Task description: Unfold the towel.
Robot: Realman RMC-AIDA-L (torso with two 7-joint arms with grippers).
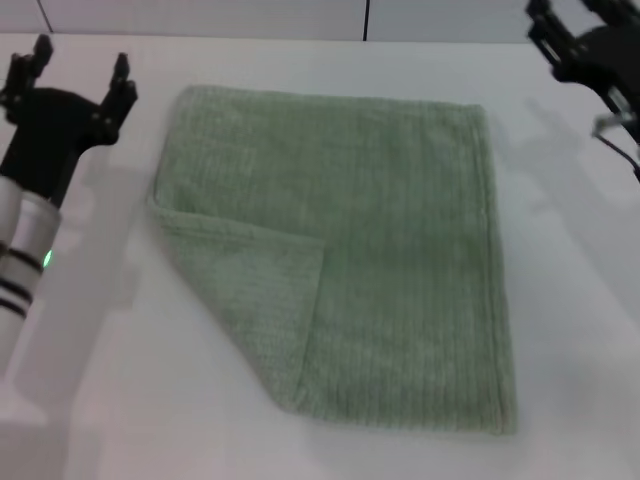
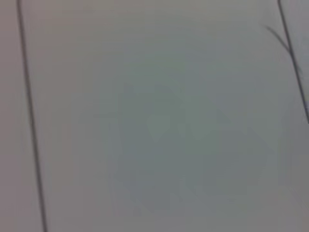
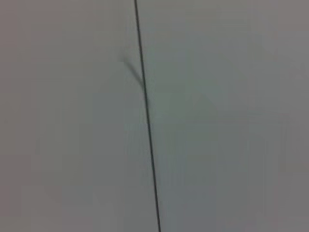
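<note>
the left gripper point(image 1: 78, 68) sits at the far left edge of the table point(image 1: 90, 400), its two black fingers spread apart with nothing between them. it hangs clear of the cloth, with a strip of bare white surface between its fingertips and the nearest hem.

to the right of that gripper lies the towel point(image 1: 400, 250), flat on the table and touching neither arm. most of it is spread out (ribbed lines run along it, hems showing on the far and right sides), but the near corner on the left gripper's side is turned over onto the cloth, making a triangular flap point(image 1: 255, 290) whose point lies toward the towel's middle.

the right gripper point(image 1: 560, 40) is at the far right corner, beyond and to the right of the towel's far right corner, well apart from it. only part of it shows, but its fingers are partly open.

both wrist views show only a pale surface crossed by thin dark lines, possibly seams.
</note>
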